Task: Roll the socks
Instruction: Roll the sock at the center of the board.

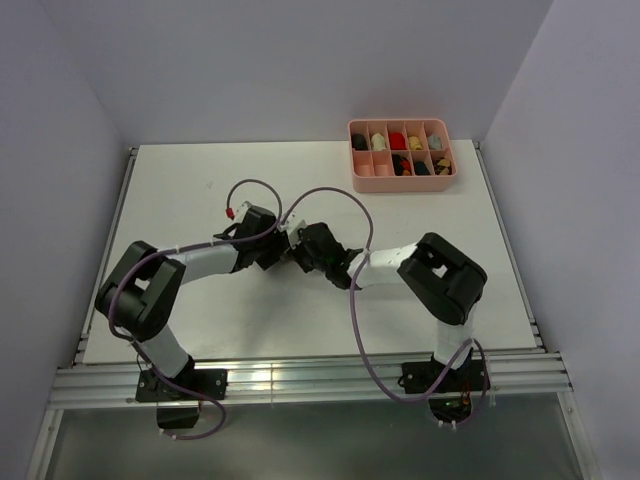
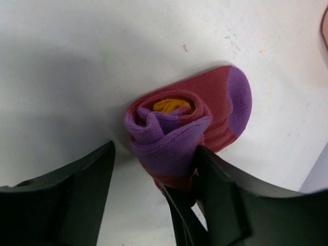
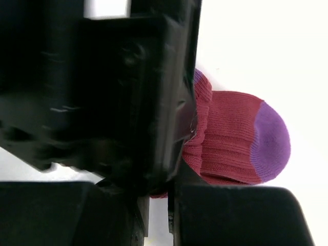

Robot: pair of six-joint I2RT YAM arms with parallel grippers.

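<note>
A red sock with a purple toe and cuff (image 2: 169,138) lies rolled on the white table (image 2: 61,61), a yellow layer showing at its core. My left gripper (image 2: 155,154) is open around the roll; its right finger (image 2: 230,200) touches the roll and the left finger (image 2: 77,195) stands just apart. My right gripper (image 3: 159,197) is shut on the roll's red lower edge, and the purple toe (image 3: 271,143) sticks out to the right. In the top view both grippers (image 1: 283,250) (image 1: 300,252) meet at mid-table and hide the sock.
A pink divided tray (image 1: 400,183) holding several rolled socks stands at the back right of the table. The left gripper's black body (image 3: 102,87) fills most of the right wrist view. Purple cables (image 1: 330,195) arc above both arms.
</note>
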